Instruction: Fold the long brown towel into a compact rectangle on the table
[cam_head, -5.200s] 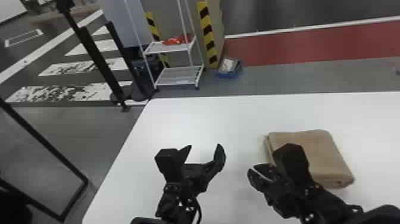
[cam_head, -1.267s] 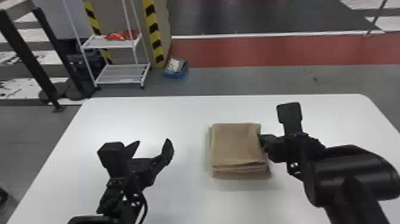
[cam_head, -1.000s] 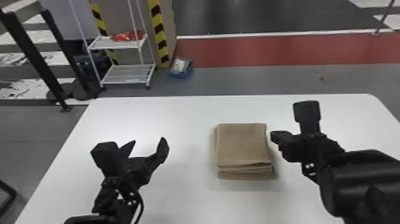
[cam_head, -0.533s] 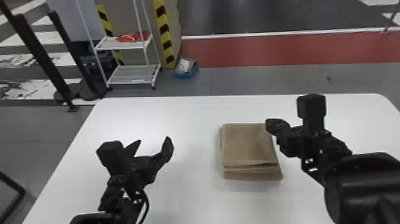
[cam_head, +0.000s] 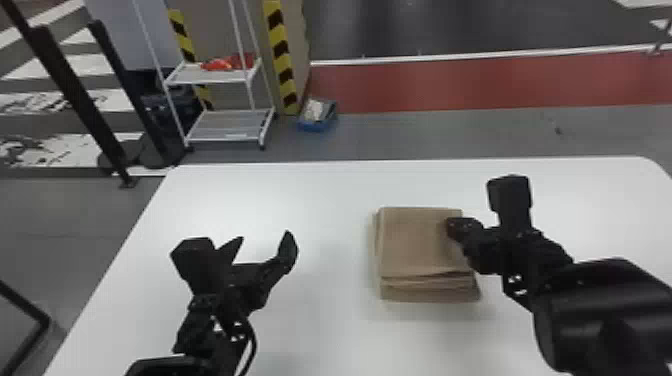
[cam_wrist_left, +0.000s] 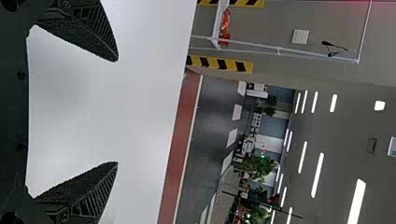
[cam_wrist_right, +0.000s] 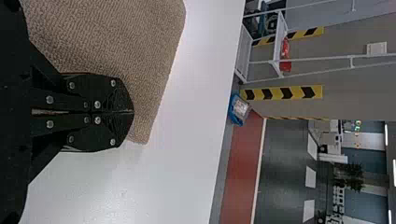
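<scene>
brown towel (cam_head: 415, 240) in a layered rectangle, right gripper (cam_head: 454, 226) over its right side

the folded towel lies on the white table (cam_head: 320, 190), right of the middle, between the two grippers. the right gripper's fingers are pressed together, with no cloth seen between them; whether they touch the top layer i can't tell. the left gripper (cam_head: 264, 237) hangs above the table's left part, fingers wide apart and empty.
</scene>
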